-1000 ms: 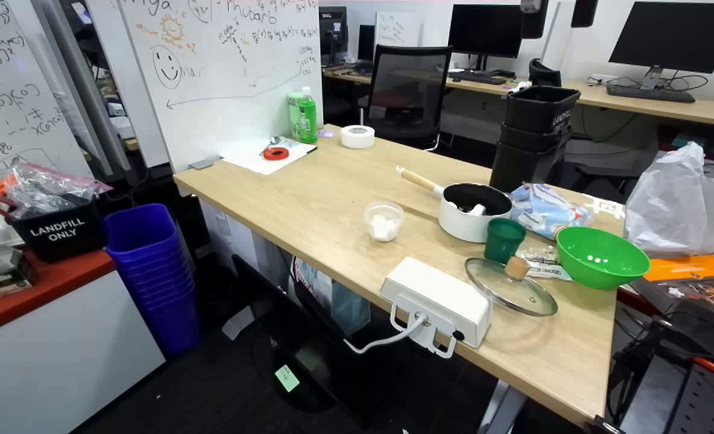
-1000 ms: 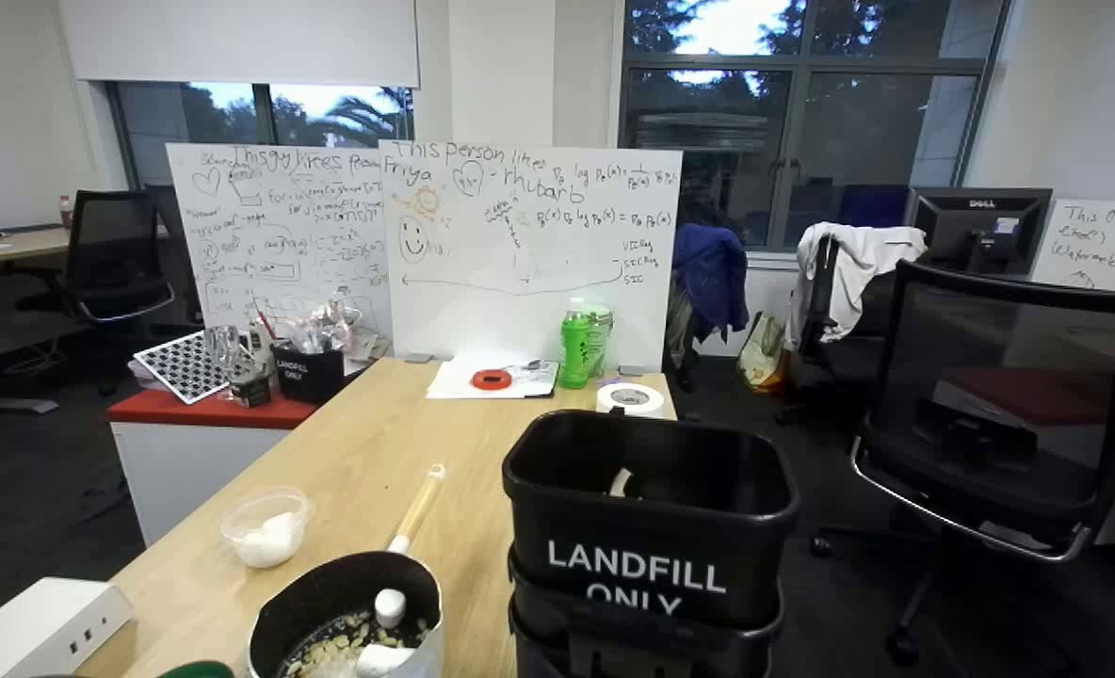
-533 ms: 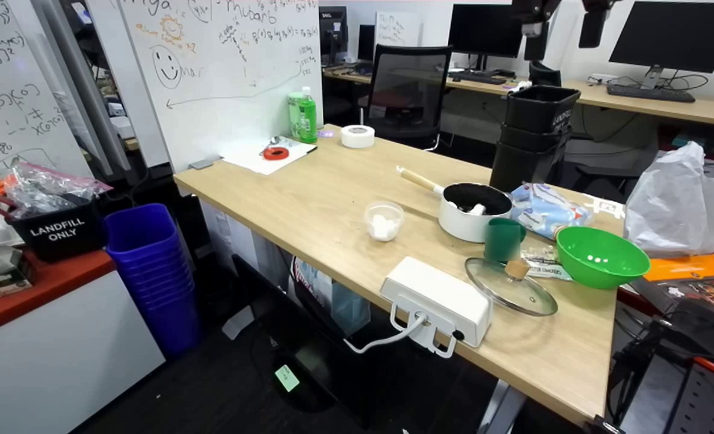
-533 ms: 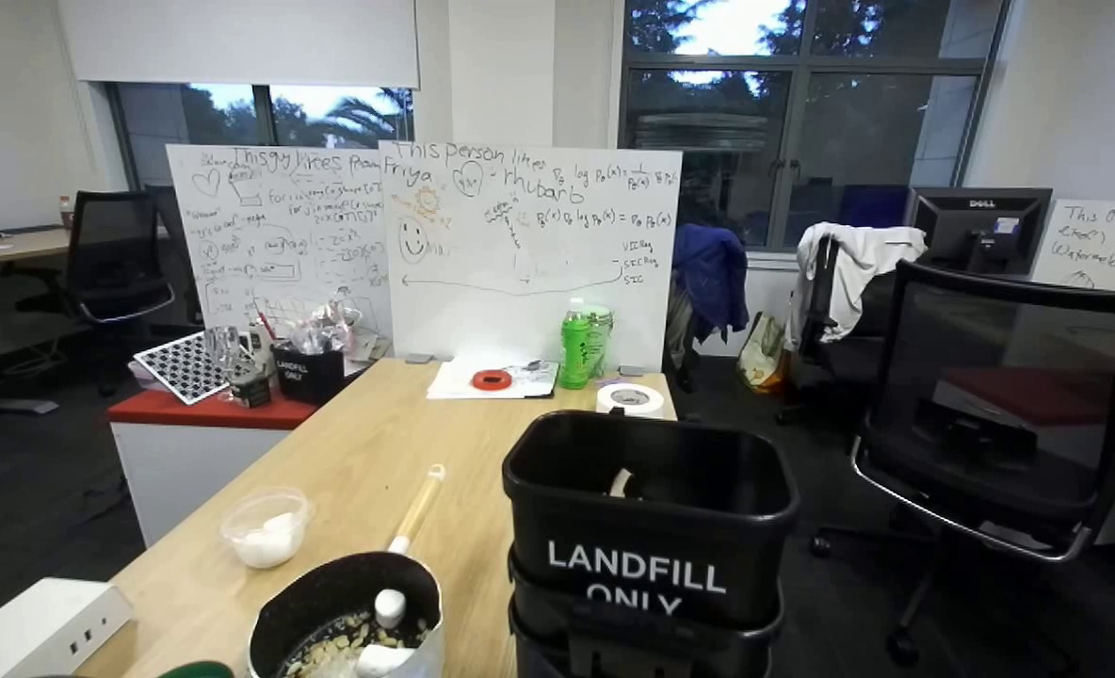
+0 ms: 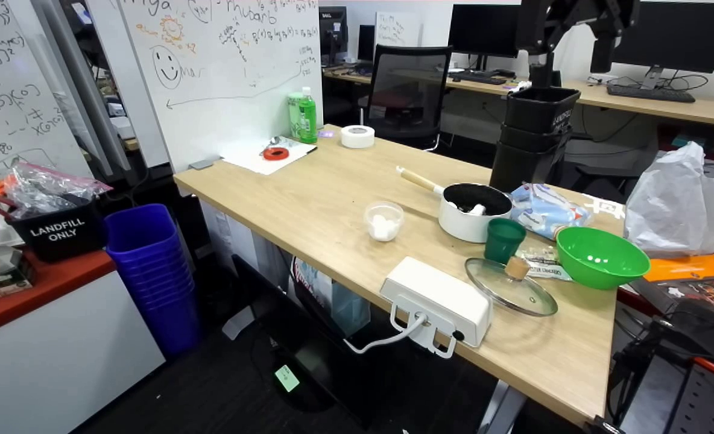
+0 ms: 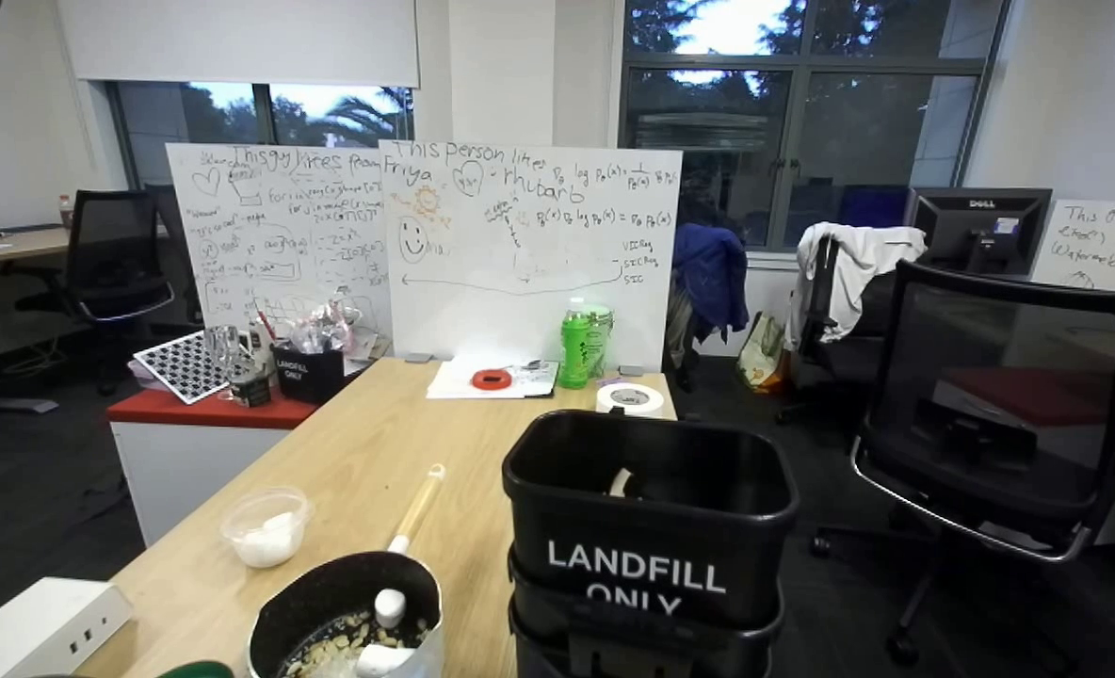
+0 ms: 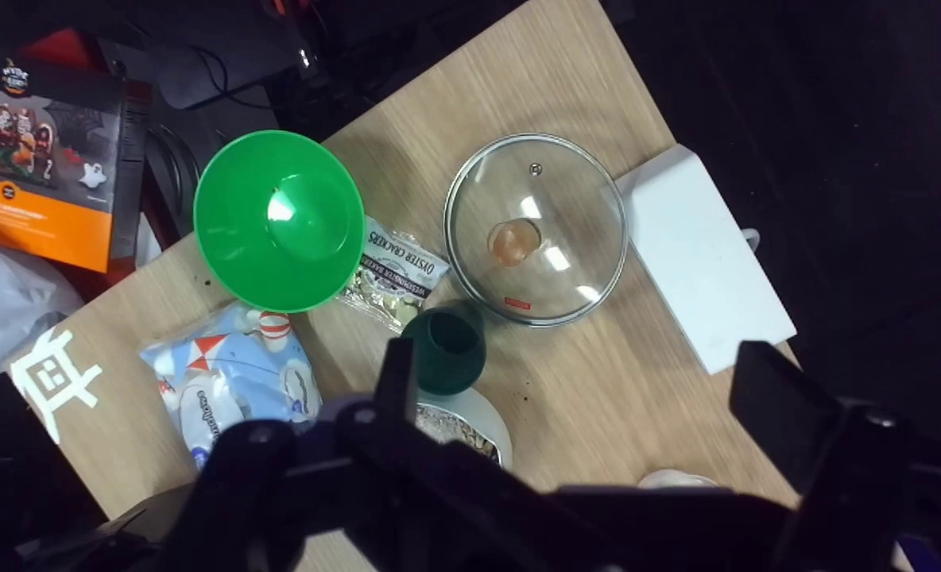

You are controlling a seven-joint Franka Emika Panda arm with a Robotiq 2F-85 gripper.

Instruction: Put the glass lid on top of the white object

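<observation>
My gripper (image 7: 575, 357) hangs well above the bench (image 7: 598, 421), its fingers spread wide with only air between them. Below, the glass lid (image 7: 550, 230) lies on the wood, knob up, toward the bench's end, with a strip of wood between its rim and the short edge. On the side of the white object (image 7: 705, 258) the room is tight: rim and block come right up beside each other, and I cannot tell whether they touch. The white object lies flat along the bench's long edge, its cable (image 5: 387, 342) hanging out past that edge. Opposite it, a corner of the cracker packet (image 7: 391, 274) reaches close to the lid's rim, and the dark green cup (image 7: 451, 365) stands just beside the rim too. Past the packet sits the bright green bowl (image 7: 280, 222), its rim showing beyond the bench's edge in the wrist view. The white pot (image 5: 467, 224) stands behind the cup, handle pointing away from the lid, and the stacked black bins (image 5: 529, 147) rise tall near it. My roomiest stretch of wood runs from between pot and clear tub (image 5: 384, 222) on toward the tape roll (image 5: 357, 137), well apart from the lid.
</observation>
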